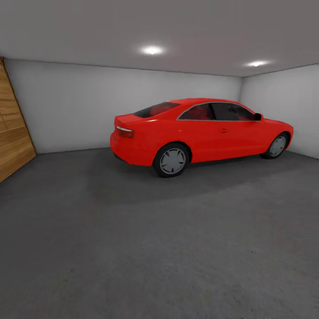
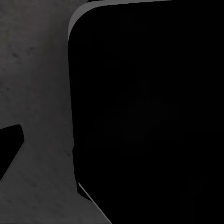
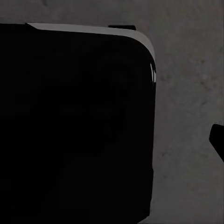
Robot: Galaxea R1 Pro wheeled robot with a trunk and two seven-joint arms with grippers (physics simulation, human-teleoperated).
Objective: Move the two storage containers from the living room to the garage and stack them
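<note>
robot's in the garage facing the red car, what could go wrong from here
1. The red car stands close ahead on the grey concrete floor; driving straight on could clip its rear corner.
2. A wooden plank door lines the left edge, so a wide left turn might scrape it.
3. Both wrist views are mostly blocked by a dark rounded body over the concrete, so the grippers' state cannot be checked.
</note>
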